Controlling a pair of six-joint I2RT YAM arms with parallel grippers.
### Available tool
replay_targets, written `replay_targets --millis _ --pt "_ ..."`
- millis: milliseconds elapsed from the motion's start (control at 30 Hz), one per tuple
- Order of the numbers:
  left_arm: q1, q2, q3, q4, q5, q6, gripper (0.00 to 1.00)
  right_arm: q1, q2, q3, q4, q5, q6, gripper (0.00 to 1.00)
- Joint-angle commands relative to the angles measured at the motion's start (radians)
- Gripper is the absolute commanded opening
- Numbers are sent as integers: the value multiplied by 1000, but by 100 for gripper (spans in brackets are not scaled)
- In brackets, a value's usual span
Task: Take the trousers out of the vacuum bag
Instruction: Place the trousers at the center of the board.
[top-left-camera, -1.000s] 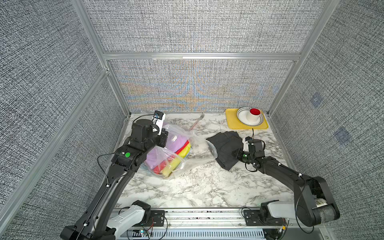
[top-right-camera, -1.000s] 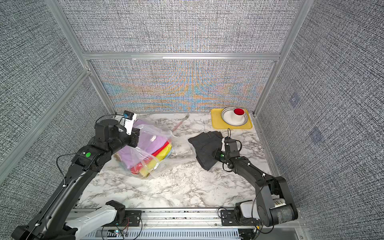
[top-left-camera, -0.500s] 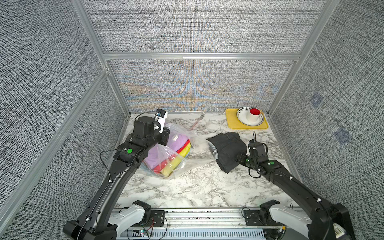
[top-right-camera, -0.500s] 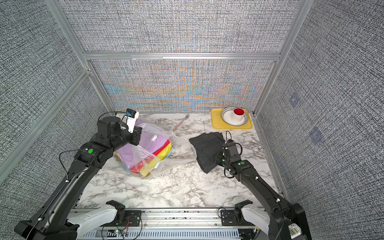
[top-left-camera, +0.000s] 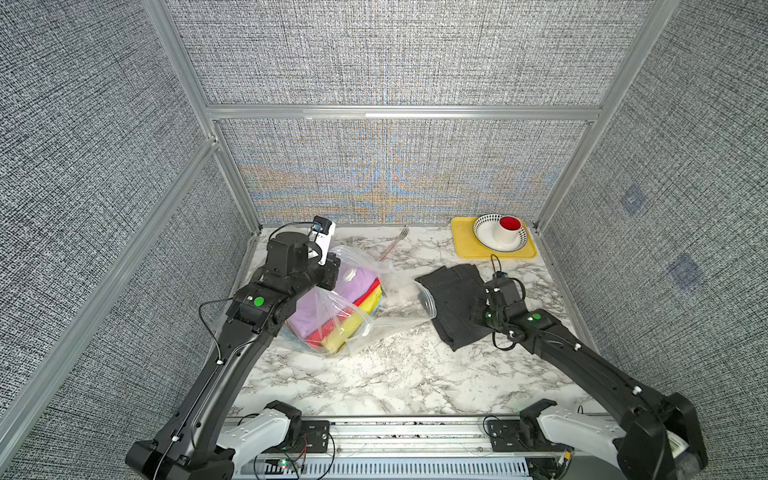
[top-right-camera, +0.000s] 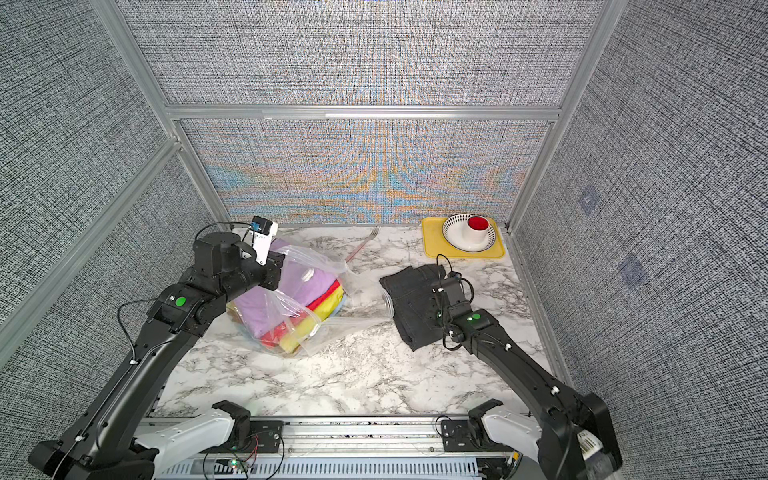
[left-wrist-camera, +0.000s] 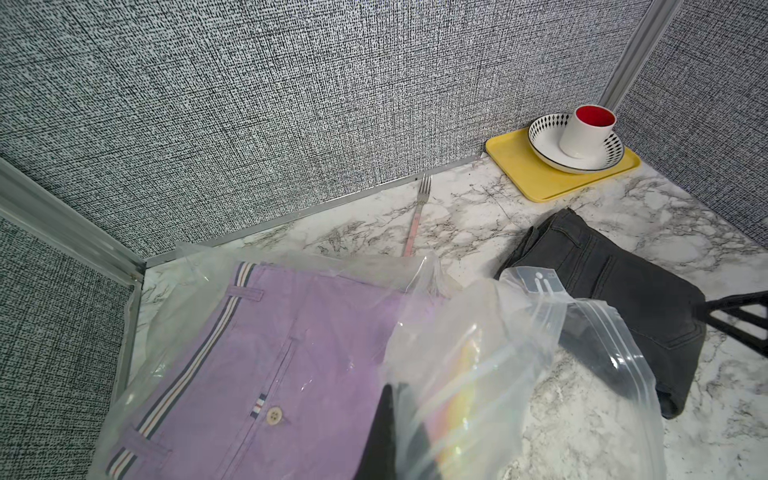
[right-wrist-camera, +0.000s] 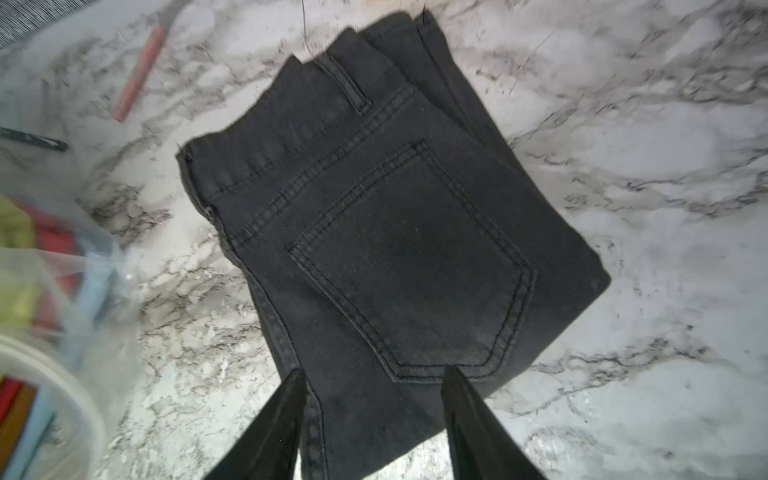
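Rising a little over the last second, the right tool has spread its jaws and left the dark grey trousers flat on the counter near the right edge.

In both top views the vacuum bag lies toward the back left corner, and its mouth reaches across to the dark grey pair. Inside it, the lilac trousers top the stack, with the red trousers and yellow trousers beneath. The left tool sits over the bag's back end. A yellow tray carrying a bowl and a cup fills the back right corner. A fork lies by the back edge.

From the left wrist, one finger shows dark through the film. The left tool is clenched, seemingly on the bag's upper sheet, which stands raised above the lilac pair.

From the right wrist, the right tool is released. Its fingers are wide apart over the pocket end of the dark grey trousers and grasp nothing.
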Motion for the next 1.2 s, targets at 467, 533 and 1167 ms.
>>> replay_targets --millis 467,533,1167 --pt "2 -1 55 2 68 23 0 128 237 -174 332 -100 117 52" --pt "2 0 51 0 72 24 0 145 252 -172 363 -137 130 52" --pt "1 50 23 7 197 3 0 238 23 148 98 1 -21 54"
